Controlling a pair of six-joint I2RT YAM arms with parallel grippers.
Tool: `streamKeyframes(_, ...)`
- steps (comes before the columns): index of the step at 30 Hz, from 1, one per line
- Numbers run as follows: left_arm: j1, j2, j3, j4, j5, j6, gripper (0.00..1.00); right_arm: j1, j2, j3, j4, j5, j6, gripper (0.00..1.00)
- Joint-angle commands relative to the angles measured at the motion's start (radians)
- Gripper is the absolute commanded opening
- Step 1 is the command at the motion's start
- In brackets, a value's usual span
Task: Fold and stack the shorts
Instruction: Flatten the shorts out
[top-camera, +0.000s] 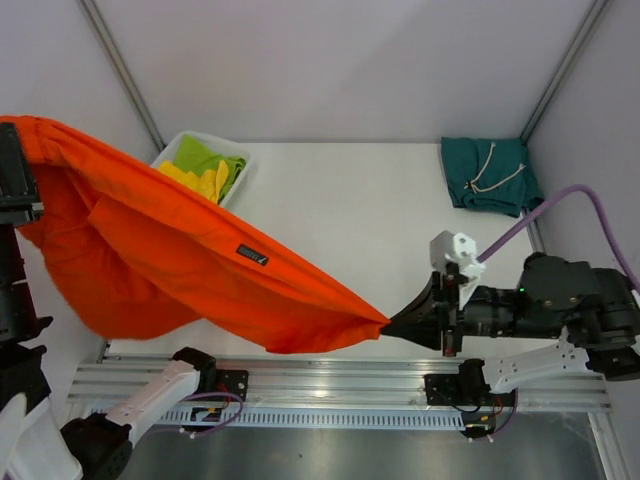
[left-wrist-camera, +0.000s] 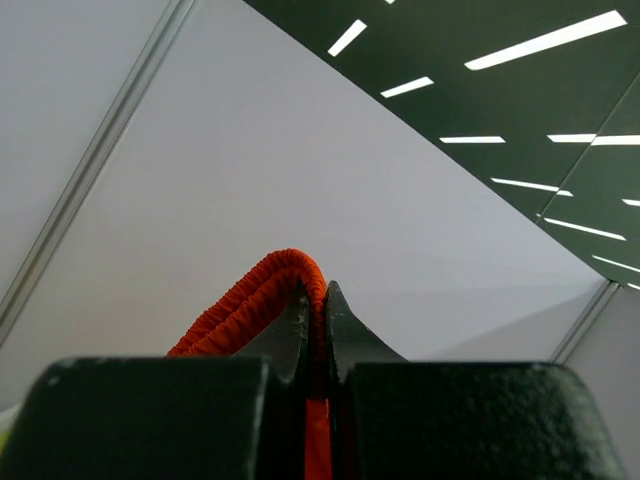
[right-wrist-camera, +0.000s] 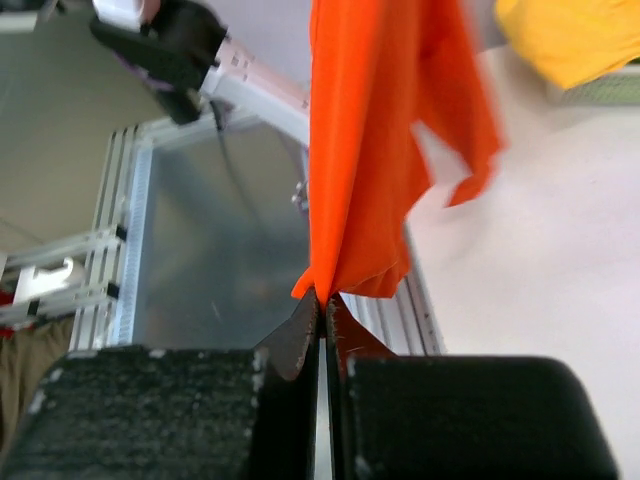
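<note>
The bright orange shorts (top-camera: 170, 260) hang stretched in the air between my two grippers, above the table's left and front. My left gripper (top-camera: 12, 135) is raised high at the far left edge and is shut on the elastic waistband (left-wrist-camera: 262, 290). My right gripper (top-camera: 392, 325) is raised high near the table's front edge and is shut on a corner of the orange cloth (right-wrist-camera: 365, 150). The teal shorts (top-camera: 490, 173) lie folded at the back right corner, white drawstrings on top. Yellow shorts (top-camera: 200, 180) and lime-green shorts (top-camera: 205, 156) lie in a bin.
A white bin (top-camera: 232, 150) stands at the table's back left, partly behind the orange cloth. A metal rail frame (top-camera: 340, 385) runs along the near edge by the arm bases. A purple cable (top-camera: 560, 205) arcs over the right side.
</note>
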Motion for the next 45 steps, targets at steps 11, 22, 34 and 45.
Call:
streamKeyframes(11,0.009,0.283,-0.37,0.315,0.138,-0.064,0.0,-0.246,0.025,-0.108,-0.212,0.35,0.125,0.0)
streamKeyframes(22,-0.054,0.654,-0.553,0.748,0.218,-0.042,0.0,-1.156,0.071,-0.448,-0.014,-0.304,0.076,0.0)
streamKeyframes(34,-0.094,1.049,-0.401,0.934,0.302,0.024,0.0,-1.377,-0.002,-0.643,0.184,-0.37,0.246,0.0)
streamKeyframes(45,-0.1,0.684,-0.529,0.851,0.341,0.055,0.0,-1.172,-0.162,-0.617,0.312,-0.779,0.17,0.0)
